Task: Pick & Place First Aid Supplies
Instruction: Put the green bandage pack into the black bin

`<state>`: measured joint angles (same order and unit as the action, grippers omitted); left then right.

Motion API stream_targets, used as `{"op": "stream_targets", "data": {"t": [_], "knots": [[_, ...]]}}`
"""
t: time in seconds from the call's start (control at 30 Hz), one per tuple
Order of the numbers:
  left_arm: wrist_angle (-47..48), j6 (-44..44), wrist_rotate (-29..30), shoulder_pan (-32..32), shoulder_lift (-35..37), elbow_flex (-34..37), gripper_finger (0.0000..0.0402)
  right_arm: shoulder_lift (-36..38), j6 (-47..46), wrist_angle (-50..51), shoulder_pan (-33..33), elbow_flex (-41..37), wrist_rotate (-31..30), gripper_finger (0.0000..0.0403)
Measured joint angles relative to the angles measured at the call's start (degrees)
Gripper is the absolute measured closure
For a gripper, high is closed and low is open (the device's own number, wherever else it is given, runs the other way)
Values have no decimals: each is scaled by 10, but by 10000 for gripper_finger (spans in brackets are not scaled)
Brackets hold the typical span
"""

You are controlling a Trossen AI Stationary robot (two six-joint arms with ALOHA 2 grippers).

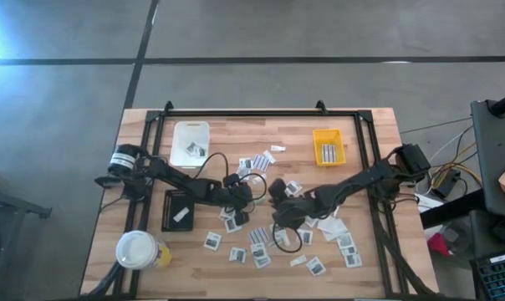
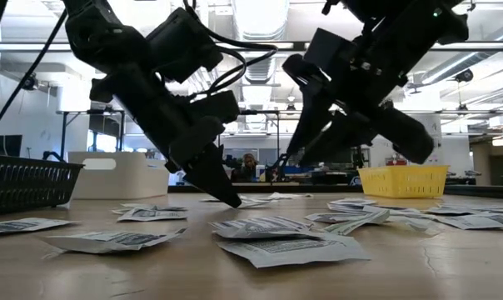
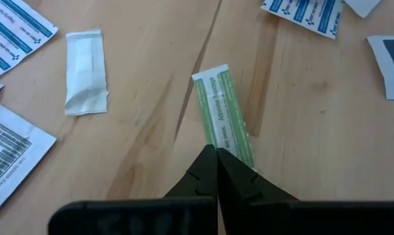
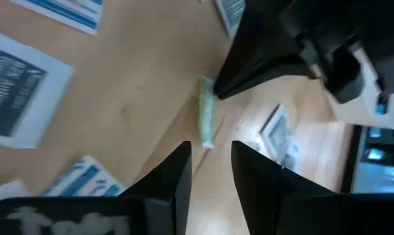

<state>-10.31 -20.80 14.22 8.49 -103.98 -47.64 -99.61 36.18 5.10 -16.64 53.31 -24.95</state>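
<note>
A green-striped strip [image 3: 222,108] lies flat on the wooden table near its middle. My left gripper [image 3: 216,156] is shut, with its tips on one end of the strip; in the low view its tips [image 2: 232,200] reach the tabletop. My right gripper [image 4: 210,153] is open. Its two fingers are still above and short of the strip's [image 4: 206,117] other end, and I see no touch. In the high view the two grippers, left [image 1: 257,191] and right [image 1: 274,191], face each other. White packets [image 1: 261,249] are scattered around. My left gripper's shut fingertips [image 3: 213,160] rest on the strip's end nearest them [image 3: 231,145]. They come slanting down from the table's left and lie along the strip. The strip lies flat on the table. The fingertips hide whether that end is caught between them.
A white tray [image 1: 190,142] stands at the far left, a yellow tray [image 1: 328,147] at the far right, a black tray [image 1: 179,209] near my left arm. A white-topped yellow cup [image 1: 138,249] is at the near left corner. Loose packets [image 3: 86,72] lie close around both grippers.
</note>
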Motion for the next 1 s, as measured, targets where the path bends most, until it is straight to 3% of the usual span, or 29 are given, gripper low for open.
{"op": "stream_targets", "data": {"t": [0.53, 0.77, 1.0], "knots": [[4, -7, -8, -2, -1, 1, 402, -19, 31, -43, 47, -2, 80, 298], [9, -8, -13, -3, -1, 1, 402, -69, 45, -73, 45, -2, 55, 303], [11, -8, -17, -2, -1, 1, 401, -71, 46, -75, 45, -2, 55, 302]]}}
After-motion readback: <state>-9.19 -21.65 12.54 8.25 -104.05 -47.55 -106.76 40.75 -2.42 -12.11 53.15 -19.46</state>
